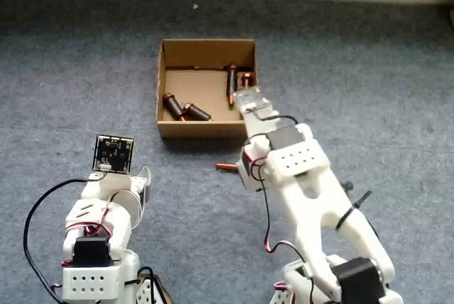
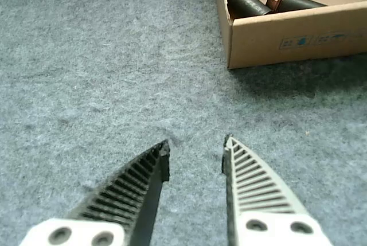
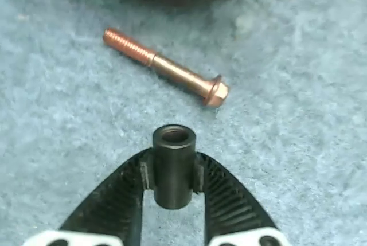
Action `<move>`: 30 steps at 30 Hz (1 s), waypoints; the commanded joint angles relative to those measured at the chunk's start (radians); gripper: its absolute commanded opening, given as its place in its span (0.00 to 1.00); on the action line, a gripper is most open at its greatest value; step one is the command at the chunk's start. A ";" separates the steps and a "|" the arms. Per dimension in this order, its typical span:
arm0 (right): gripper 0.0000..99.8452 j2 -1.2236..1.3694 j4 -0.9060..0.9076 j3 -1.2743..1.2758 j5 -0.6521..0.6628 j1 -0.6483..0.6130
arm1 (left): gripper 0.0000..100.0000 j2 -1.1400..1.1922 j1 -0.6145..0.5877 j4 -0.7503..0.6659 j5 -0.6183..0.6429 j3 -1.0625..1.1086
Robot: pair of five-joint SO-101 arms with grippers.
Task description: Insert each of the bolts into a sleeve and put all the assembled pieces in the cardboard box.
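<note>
Your R jaws grip a black sleeve (image 3: 174, 168), its open end showing. A copper bolt (image 3: 166, 68) lies loose on the grey carpeted worktop (image 3: 298, 143) just beyond it. Your L jaws hang open, empty, nr the cardboard box (image 2: 292, 34) — assembled pieces (image 2: 249, 0) lie inside.

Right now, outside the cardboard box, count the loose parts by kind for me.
bolt: 1, lying on the carpet
sleeve: 1, held in the right gripper
Total: 2
</note>
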 commanded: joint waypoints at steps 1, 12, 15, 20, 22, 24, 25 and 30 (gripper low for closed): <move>0.00 -0.142 0.008 0.013 -0.074 0.062 | 0.18 -0.010 -0.010 -0.017 -0.009 -0.002; 0.00 -0.311 -0.395 0.348 -0.219 0.278 | 0.18 -0.005 -0.002 -0.018 -0.115 -0.007; 0.00 -0.317 -0.499 0.415 -0.221 0.361 | 0.18 -0.002 0.025 -0.023 -0.169 -0.015; 0.00 -0.317 -0.595 0.452 -0.279 0.437 | 0.18 0.007 0.145 -0.008 -0.170 -0.134; 0.00 -0.317 -0.607 0.452 -0.330 0.460 | 0.18 0.045 0.197 0.031 -0.170 -0.225; 0.00 -0.317 -0.630 0.452 -0.358 0.489 | 0.18 0.134 0.255 0.074 -0.170 -0.337; 0.00 -0.314 -0.647 0.452 -0.364 0.501 | 0.18 0.200 0.288 0.091 -0.173 -0.395; 0.00 -0.308 -0.690 0.455 -0.385 0.532 | 0.22 0.608 0.452 0.110 -0.178 -0.654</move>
